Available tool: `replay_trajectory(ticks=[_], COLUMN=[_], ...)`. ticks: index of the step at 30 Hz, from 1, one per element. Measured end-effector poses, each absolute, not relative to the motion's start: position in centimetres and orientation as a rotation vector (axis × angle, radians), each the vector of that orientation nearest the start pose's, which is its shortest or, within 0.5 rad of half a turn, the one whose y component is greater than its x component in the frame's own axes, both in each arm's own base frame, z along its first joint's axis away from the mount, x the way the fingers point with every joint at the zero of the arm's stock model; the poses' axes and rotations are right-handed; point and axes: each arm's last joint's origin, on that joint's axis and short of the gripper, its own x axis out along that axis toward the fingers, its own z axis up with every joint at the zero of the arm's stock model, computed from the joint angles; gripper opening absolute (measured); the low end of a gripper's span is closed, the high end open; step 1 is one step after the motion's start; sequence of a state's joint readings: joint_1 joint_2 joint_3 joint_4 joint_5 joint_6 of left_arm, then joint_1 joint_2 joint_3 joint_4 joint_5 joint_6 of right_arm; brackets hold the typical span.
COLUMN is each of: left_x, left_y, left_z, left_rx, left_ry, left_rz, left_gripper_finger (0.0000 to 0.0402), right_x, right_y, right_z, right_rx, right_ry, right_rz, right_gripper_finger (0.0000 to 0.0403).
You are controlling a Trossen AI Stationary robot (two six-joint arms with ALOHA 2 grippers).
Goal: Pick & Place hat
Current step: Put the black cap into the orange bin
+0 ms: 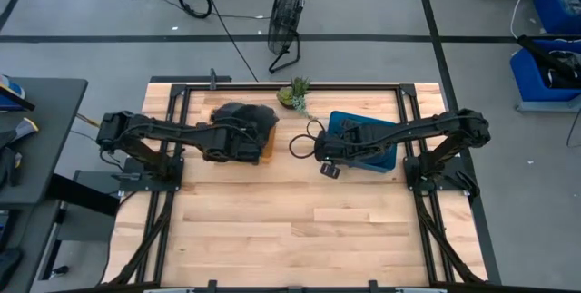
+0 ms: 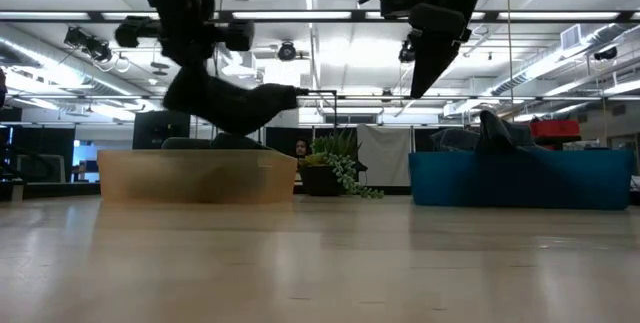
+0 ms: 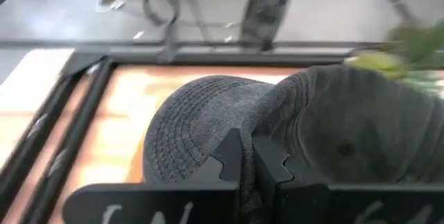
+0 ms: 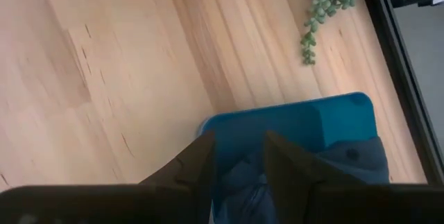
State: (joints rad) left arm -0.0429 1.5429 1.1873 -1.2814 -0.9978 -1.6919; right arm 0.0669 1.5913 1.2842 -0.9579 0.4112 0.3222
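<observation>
The grey hat [image 3: 291,134] hangs in the air above the tan bin [image 2: 195,175] at the table's left rear, its brim pinched in the left gripper [image 3: 246,158], whose fingers are clenched on the fabric. In the low view the hat is clear of the bin's rim, so this looks like the carry stage: lifted, not yet placed. If the tan bin is the target, the next move calls for lowering the hat into it before letting go. The right gripper [image 4: 236,158] hovers over the blue bin [image 4: 291,130], which holds dark cloth, its fingers slightly parted and grasping nothing. A small potted plant [image 1: 295,93] sits between the bins.
</observation>
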Motion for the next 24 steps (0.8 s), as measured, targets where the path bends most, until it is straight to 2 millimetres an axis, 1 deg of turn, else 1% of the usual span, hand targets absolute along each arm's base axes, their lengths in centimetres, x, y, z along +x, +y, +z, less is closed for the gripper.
replay_trajectory(ticks=[4, 7, 11, 14, 19, 21, 24], left_x=[24.6, 24.7, 25.6, 26.6, 28.8, 29.4, 30.0], left_y=[1.1, 0.9, 1.0, 1.4, 2.6, 3.3, 4.4], left_z=[25.0, 24.4, 23.2, 22.1, 20.0, 19.3, 18.3], left_rx=[-0.556, -0.592, -0.591, -0.616, -0.715, -0.702, -0.698], left_ry=[0.467, 0.428, 0.417, 0.365, 0.273, 0.300, 0.395], left_rz=[1.676, 1.734, 1.746, 1.756, 1.739, 1.735, 1.733], left_gripper_finger=[0.0007, 0.0010, 0.0020, 0.0017, 0.0020, 0.0029, 0.0049], right_x=[30.6, 30.6, 30.5, 30.2, 30.1, 30.2, 30.2], right_y=[0.9, 0.9, 0.8, 0.8, 0.9, 0.9, 1.0], right_z=[25.9, 25.3, 23.5, 22.4, 22.2, 22.3, 22.2], right_rx=[-0.024, -0.035, -0.066, -0.053, -0.006, -0.002, 0.013], right_ry=[1.165, 1.161, 1.156, 1.162, 1.163, 1.158, 1.159], right_rz=[-0.487, -0.478, -0.454, -0.462, -0.468, -0.465, -0.464], right_gripper_finger=[0.0121, 0.0121, 0.0121, 0.0121, 0.0121, 0.0121, 0.0121])
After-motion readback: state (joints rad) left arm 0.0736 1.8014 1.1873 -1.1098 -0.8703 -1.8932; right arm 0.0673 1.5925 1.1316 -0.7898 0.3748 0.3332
